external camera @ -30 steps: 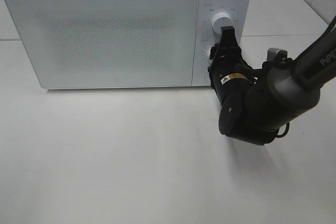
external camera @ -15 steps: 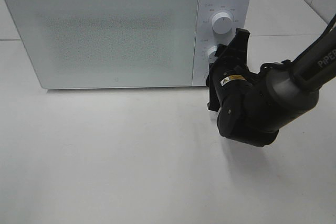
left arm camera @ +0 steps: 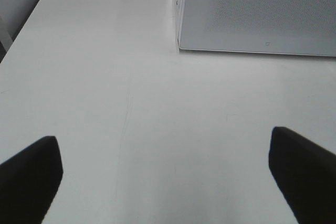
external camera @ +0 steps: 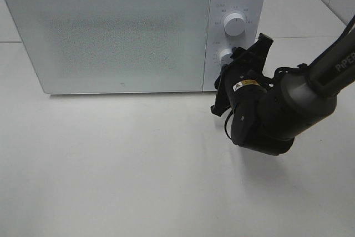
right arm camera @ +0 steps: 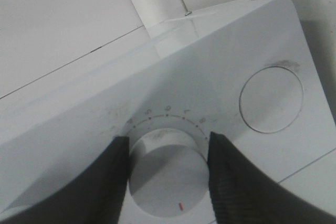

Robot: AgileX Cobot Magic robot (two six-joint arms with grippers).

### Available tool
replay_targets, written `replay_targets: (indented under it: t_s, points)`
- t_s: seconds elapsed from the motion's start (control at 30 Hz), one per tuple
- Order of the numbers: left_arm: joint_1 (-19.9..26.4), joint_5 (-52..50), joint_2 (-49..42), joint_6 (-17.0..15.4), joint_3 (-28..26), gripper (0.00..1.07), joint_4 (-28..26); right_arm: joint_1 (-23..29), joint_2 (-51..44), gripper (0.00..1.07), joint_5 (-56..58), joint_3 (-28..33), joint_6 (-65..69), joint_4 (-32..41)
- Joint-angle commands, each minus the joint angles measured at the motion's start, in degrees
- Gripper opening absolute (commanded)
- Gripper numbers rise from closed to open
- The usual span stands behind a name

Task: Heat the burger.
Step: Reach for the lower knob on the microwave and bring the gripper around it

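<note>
Right gripper [right arm camera: 167,148] pinches lower timer knob [external camera: 225,55] on microwave [external camera: 111,31], 2 pads [right arm camera: 113,182] flanking it: grip suits twisting to set time. Burger unseen. Left gripper [left arm camera: 163,142] gapes wide, empty.

- Right arm [external camera: 310,84]: smooth dark grey tube, with white "PiPER" lettering [external camera: 345,59] cut off by the picture's edge.
- Wrist housing [external camera: 260,117]: bulky, rounded, glossy black.
- Warning label [external camera: 244,83]: small, yellow and white, on the housing.
- Cable [external camera: 226,129]: thin, black, looping beside the housing.
- Right fingers [right arm camera: 236,182]: black, finely ribbed inner faces.
- Left fingers [left arm camera: 29,179]: plain black, blunt-ended.
</note>
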Motion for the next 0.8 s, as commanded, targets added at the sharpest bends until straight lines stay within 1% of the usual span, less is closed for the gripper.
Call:
replay_targets:
  t_s: [0.03,0.4,0.47,0.57,0.63,0.67,0.73,0.8]
  points:
    - [0.17,-0.80,-1.43,-0.29,0.23,1.00,0.06,0.06,-0.34,0.11,-7.39,-0.97,1.03,-4.76]
    - [0.17,-0.80,-1.43,-0.29,0.23,1.00,0.06,0.06,-0.34,0.13,-7.39,-0.97,-1.09,-5.10]
    - [0.17,-0.80,-1.43,-0.29,0.23,1.00,0.06,0.06,-0.34,0.17,-7.39,-0.97,-2.18,-5.10]
    - [0.17,-0.80,-1.43,-0.29,0.23,1.00,0.06,0.06,-0.34,0.18,-7.39,-0.97,-2.35,-4.98]
    - [0.17,-0.80,-1.43,-0.29,0.23,1.00,0.06,0.06,-0.34,0.25,-7.68,-0.97,-2.52,-4.35]
    - [0.17,-0.80,-1.43,-0.29,0.23,1.00,0.06,0.06,-0.34,0.25,-7.68,-0.97,-2.52,-4.35]
    - [0.17,-0.80,-1.43,-0.29,0.23,1.00,0.06,0.06,-0.34,0.35,-9.97,-0.97,-5.21,-2.92]
    - [0.17,-0.80,-1.43,-0.29,0.23,1.00,0.06,0.06,-0.34,0.37,-10.54,-0.97,-6.13,-2.52]
